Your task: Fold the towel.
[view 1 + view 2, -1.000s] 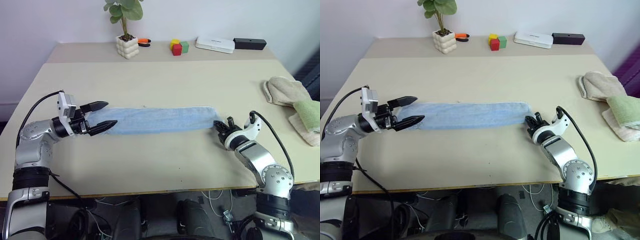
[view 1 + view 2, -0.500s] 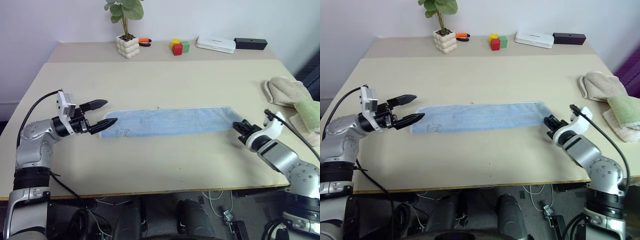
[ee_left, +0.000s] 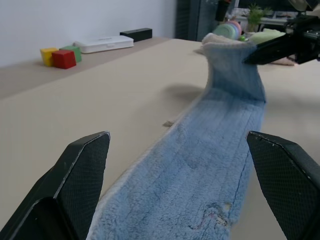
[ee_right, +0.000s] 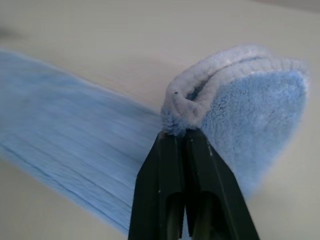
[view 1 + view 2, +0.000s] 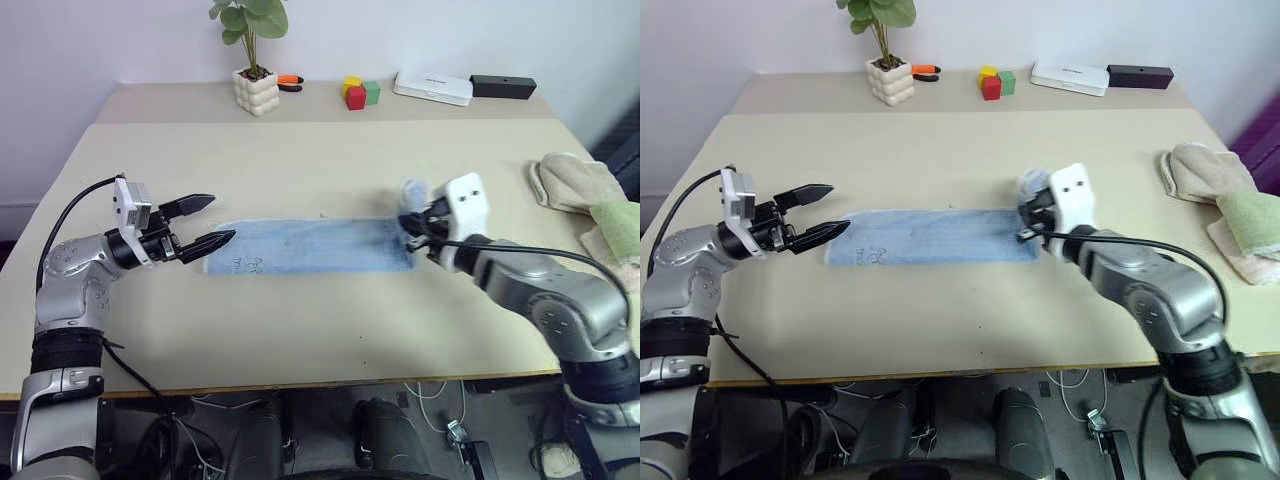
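I am holding the right end of the towel [image 5: 310, 246] with my right gripper [image 5: 418, 222]; its two black fingers [image 4: 182, 165] are pressing together on the whitish hem, and this end is lifting up off the table [image 5: 330, 150] and bending over toward the rest of the cloth. The towel is lying as a long, narrow, light blue strip across the middle of the table, in front of me, with a small dark logo [image 5: 250, 264] near its left end. My left gripper [image 5: 212, 220] is standing wide open at that left end, pointing along the strip, and its fingers are gripping nothing. A beige cloth [image 5: 570, 180] and a pale green cloth [image 5: 620, 228] are lying at the table's right edge, well apart from the towel.
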